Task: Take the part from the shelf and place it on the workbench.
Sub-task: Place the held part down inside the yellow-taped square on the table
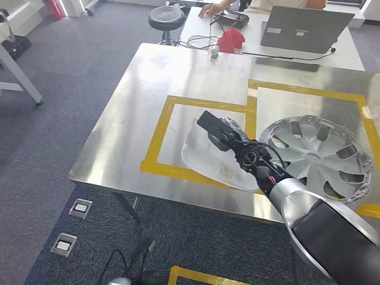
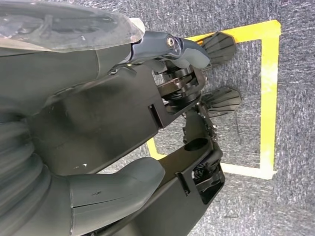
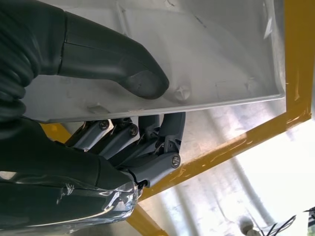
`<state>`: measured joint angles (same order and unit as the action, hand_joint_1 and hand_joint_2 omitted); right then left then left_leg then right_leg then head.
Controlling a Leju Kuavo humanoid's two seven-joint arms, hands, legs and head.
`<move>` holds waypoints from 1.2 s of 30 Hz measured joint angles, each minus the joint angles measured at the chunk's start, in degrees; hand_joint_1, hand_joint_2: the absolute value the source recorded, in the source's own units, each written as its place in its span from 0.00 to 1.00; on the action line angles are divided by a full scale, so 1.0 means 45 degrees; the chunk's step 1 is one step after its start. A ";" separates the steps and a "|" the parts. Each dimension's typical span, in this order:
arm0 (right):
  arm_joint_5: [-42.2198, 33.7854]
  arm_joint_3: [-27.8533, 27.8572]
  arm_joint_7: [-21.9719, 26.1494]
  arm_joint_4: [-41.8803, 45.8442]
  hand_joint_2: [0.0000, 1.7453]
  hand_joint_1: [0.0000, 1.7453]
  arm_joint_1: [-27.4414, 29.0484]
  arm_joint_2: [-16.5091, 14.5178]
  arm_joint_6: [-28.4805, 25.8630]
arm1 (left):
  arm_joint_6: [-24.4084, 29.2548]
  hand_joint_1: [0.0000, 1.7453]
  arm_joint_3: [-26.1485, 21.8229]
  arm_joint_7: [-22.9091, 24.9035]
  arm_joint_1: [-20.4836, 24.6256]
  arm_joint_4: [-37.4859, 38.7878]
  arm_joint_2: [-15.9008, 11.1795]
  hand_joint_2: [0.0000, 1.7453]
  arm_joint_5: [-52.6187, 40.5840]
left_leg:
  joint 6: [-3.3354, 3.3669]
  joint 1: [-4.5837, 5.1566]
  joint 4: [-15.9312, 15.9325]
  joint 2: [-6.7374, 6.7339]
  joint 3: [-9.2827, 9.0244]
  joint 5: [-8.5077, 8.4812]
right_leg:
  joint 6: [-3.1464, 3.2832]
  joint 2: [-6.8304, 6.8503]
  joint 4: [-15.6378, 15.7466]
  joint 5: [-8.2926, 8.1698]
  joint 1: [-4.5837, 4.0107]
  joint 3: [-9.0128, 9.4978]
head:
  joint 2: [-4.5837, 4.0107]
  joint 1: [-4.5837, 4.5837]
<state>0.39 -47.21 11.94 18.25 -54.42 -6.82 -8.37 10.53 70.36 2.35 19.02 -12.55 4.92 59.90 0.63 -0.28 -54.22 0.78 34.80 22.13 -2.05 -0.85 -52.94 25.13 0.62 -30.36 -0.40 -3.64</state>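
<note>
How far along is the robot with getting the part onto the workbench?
Nearly finished. The white plastic panel part is off the shelf and over the shiny metal workbench, inside a yellow tape rectangle. The right hand grips it, thumb on one face, fingers on the other. Left: set it down, let go and withdraw. A silver wheel cover lies alongside.

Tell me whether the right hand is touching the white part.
Touching. The right wrist view shows the right hand gripping the white part: thumb pressed on its face, fingers curled under its edge.
</note>
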 joint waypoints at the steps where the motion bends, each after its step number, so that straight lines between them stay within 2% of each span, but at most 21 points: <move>1: 0.0012 0.0000 -0.0005 0.0000 1.00 1.00 0.0000 -0.0002 0.0002 | 0.0023 0.00 0.0000 -0.0001 0.0000 0.0000 -0.0001 1.00 0.0001 | 0.0000 0.0000 0.0000 0.0000 0.0000 0.0000 | 0.0000 0.0000 0.0000 0.0000 0.0000 0.0000 | 0.0000 -0.0001; 14: -0.0183 0.0192 0.0509 0.0021 1.00 1.00 -0.0391 -0.0115 0.0685 | -0.0092 0.00 0.0000 -0.0167 -0.0001 0.0000 -0.0006 1.00 -0.0018 | -0.0001 0.0000 0.0000 0.0000 -0.0001 -0.0001 | 0.0000 0.0000 -0.0002 0.0000 -0.0001 0.0002 | 0.0000 -0.0001; 36: -0.0276 0.0493 0.0749 0.0136 1.00 1.00 -0.0647 -0.0251 0.0708 | -0.0201 0.00 0.0000 -0.0166 0.0032 0.0000 -0.0001 1.00 -0.0114 | -0.0001 0.0000 0.0000 0.0001 -0.0002 -0.0001 | 0.0000 0.0001 -0.0001 0.0000 -0.0001 0.0003 | 0.0001 -0.0001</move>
<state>-0.85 -44.99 15.32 18.86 -57.33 -7.96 -5.19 9.63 70.36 1.60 19.17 -12.55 4.92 59.39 0.62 -0.28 -54.22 0.79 34.79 22.13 -2.05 -0.85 -52.95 25.13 0.62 -30.35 -0.39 -3.65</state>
